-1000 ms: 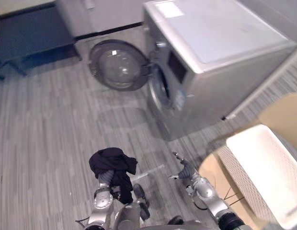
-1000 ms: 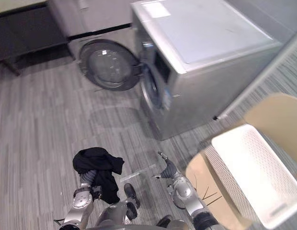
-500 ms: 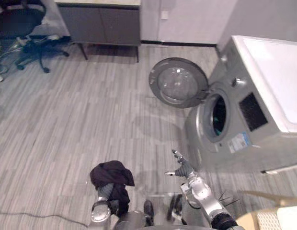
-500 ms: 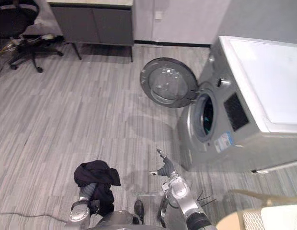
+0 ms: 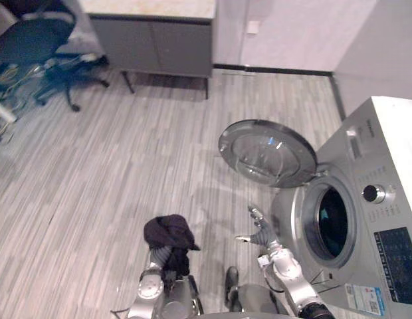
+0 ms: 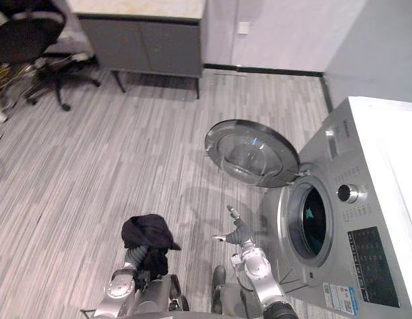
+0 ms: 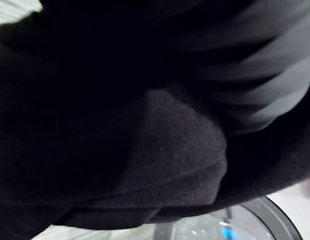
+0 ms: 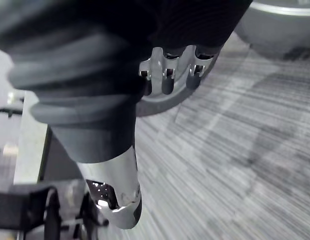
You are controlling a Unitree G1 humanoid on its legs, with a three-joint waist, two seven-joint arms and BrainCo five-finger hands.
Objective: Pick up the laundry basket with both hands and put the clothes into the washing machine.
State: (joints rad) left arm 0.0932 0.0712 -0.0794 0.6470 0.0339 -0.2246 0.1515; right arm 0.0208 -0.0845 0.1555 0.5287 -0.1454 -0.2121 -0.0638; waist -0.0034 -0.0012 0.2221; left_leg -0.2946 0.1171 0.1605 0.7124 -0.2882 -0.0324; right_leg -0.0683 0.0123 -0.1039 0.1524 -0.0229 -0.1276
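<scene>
Clothes (image 5: 169, 232) drape left hand (image 5: 159, 254); eye view shows right hand (image 5: 260, 230) spread

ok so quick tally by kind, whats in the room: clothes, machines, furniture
Clothes: 1, the black garment
Machines: 1, the washing machine, its door swung open
Furniture: 2, the cabinet and the office chair
Total: 4

From the head, look steeply down at grey plank floor (image 5: 113, 173) and silver front-loading washing machine (image 5: 365, 226), sharing nearly everything. From the left wrist, sits pressed against crumpled black cloth (image 7: 160, 145). From the right wrist, faces floor closely along the right robot hand (image 8: 166, 75).
</scene>
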